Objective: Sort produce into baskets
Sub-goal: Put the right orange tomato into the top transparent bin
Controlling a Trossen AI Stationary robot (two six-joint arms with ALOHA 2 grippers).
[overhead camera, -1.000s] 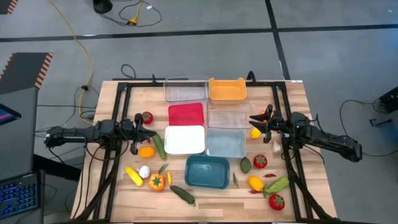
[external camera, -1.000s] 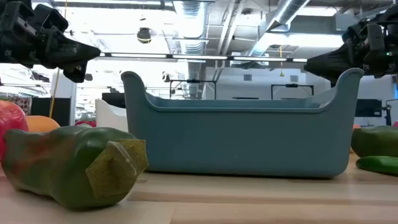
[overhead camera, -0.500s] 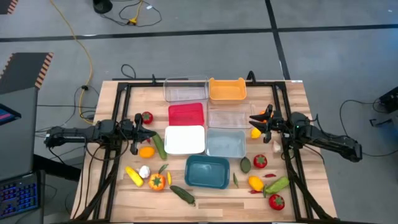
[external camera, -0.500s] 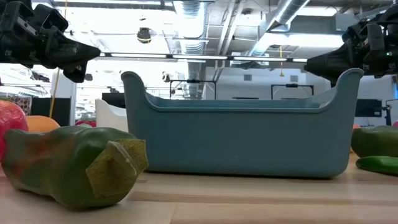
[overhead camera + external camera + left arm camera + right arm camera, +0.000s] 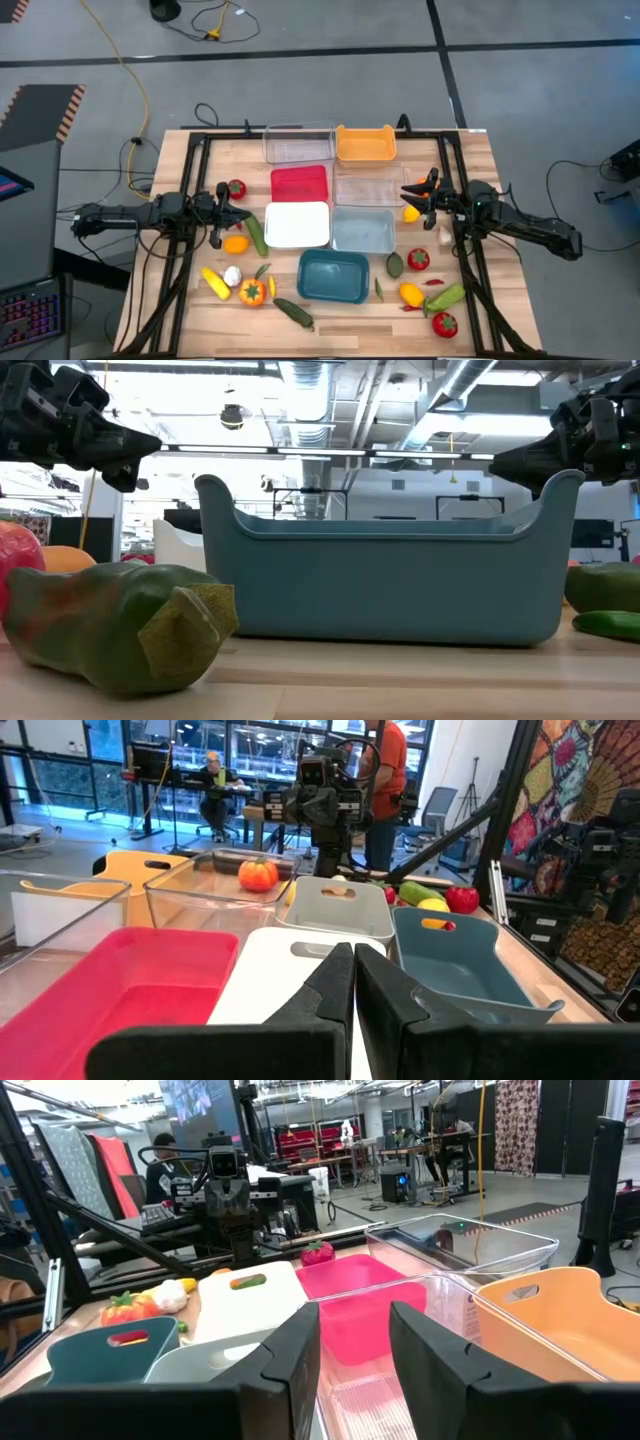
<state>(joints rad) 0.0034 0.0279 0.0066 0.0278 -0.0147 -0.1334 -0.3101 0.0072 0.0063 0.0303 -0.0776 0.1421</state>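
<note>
Seven baskets stand in the table's middle: clear [image 5: 298, 142], orange [image 5: 366, 144], red [image 5: 299, 183], clear [image 5: 368, 187], white [image 5: 297, 224], pale grey-blue [image 5: 363, 230], teal [image 5: 333, 275]. Produce lies loose on the wood on both sides: a tomato [image 5: 236, 188], an orange fruit [image 5: 235, 243], a cucumber [image 5: 257, 236], corn [image 5: 215, 283] and garlic [image 5: 232, 276] on the left; a yellow fruit [image 5: 410, 212], tomatoes [image 5: 418, 259] and a cucumber [image 5: 446, 296] on the right. My left gripper [image 5: 225, 212] hovers shut, level, left of the white basket. My right gripper [image 5: 408, 192] hovers open and empty beside the nearer clear basket.
A black metal frame [image 5: 200, 140] runs round the table top. Another cucumber [image 5: 293, 312] and a green pepper [image 5: 395, 264] lie near the teal basket. In the wrist views people sit and stand in the room beyond the table. Bare wood shows along the near edge.
</note>
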